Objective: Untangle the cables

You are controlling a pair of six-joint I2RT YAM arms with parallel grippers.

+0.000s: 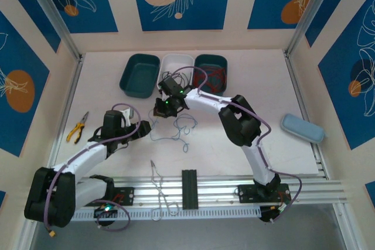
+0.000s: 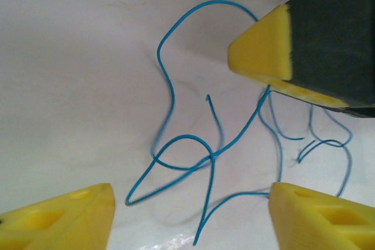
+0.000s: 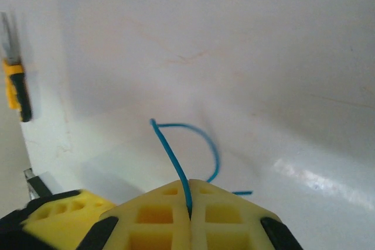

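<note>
Right gripper tight on one blue cable — left gripper wide, empty — three trays behind.

The blue cable vanishes between the closed fingers of the right pincer, and the left edge cuts off the pliers. From above, the tangled cables in the far tray are too small to separate.

White table with three trays along its far edge: left teal tray, white tray, right teal tray. Yellow-handled pliers lie far left, a pale blue case far right, and a silvery scissor-like tool crosses the near metal rail.
</note>
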